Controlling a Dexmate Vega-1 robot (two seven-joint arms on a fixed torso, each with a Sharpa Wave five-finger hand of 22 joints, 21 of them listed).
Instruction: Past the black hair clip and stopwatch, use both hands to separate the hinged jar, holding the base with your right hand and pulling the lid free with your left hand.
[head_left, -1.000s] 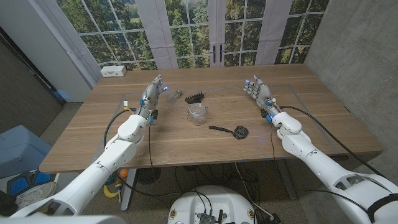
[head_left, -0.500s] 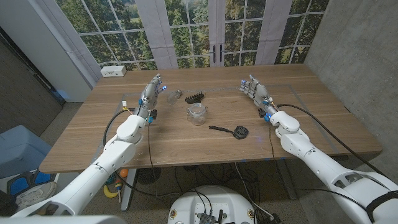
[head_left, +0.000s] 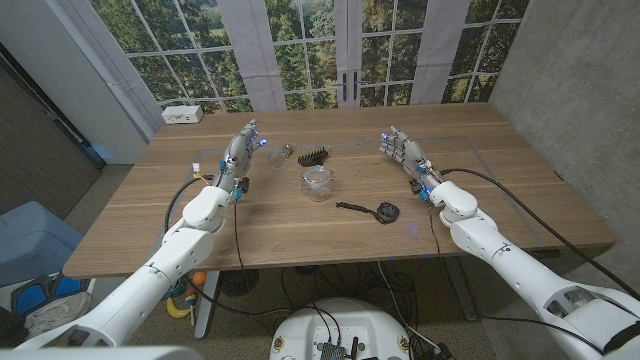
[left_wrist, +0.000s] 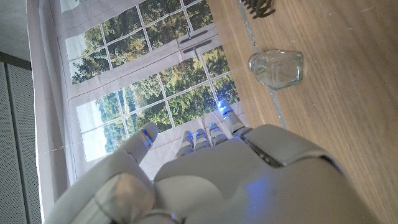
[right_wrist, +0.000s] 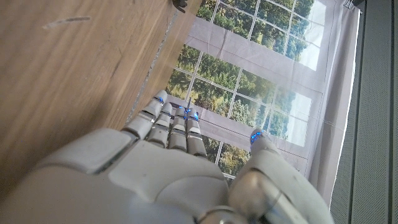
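The clear glass jar base (head_left: 317, 182) stands upright at the table's middle. A small glass bottle (head_left: 281, 154) lies apart from it, further back and to the left; the bottle (left_wrist: 276, 67) also lies on the wood ahead of my left hand. The black hair clip (head_left: 314, 155) sits just right of the bottle, and the clip (left_wrist: 258, 6) shows past the bottle in the left wrist view. The black stopwatch (head_left: 385, 211) with its strap lies in front of the jar, to the right. My left hand (head_left: 247, 146) (left_wrist: 205, 174) stands beside the bottle, fingers straight, holding nothing. My right hand (head_left: 401, 153) (right_wrist: 168, 174) is off to the jar's right, fingers straight and empty.
A white box (head_left: 183, 114) sits at the table's far left back corner. Windows stand behind the table's far edge. A blue bin (head_left: 30, 240) is on the floor to the left of the table.
My right hand has drifted left, toward the table's middle. My left hand, the jar base, bottle, clip and stopwatch have stayed put.
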